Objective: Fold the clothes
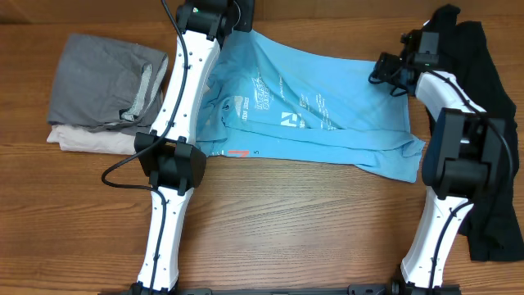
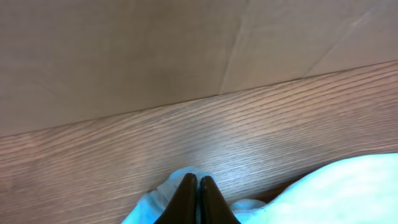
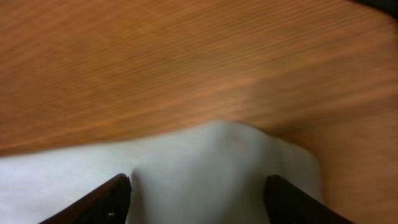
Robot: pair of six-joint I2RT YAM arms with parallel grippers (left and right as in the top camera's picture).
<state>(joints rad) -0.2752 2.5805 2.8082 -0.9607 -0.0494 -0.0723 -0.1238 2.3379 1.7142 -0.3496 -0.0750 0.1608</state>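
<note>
Overhead view: the left arm (image 1: pixel 185 86) rises from its base at the lower edge of the frame, bends at a black elbow joint left of centre, and runs its white forearm to the upper centre. There the left end effector (image 1: pixel 244 18) has its fingers (image 2: pixel 186 198) pressed together, with a fold of the clothes (image 2: pixel 348 186) bunched around the tips. The right arm (image 1: pixel 449 205) rises from the lower right, bends at a black elbow near the right edge, and reaches up and left. The right end effector (image 3: pixel 199 186) points toward frame centre. Its two dark fingers (image 3: pixel 106 202) stand wide apart, low over the counter.
</note>
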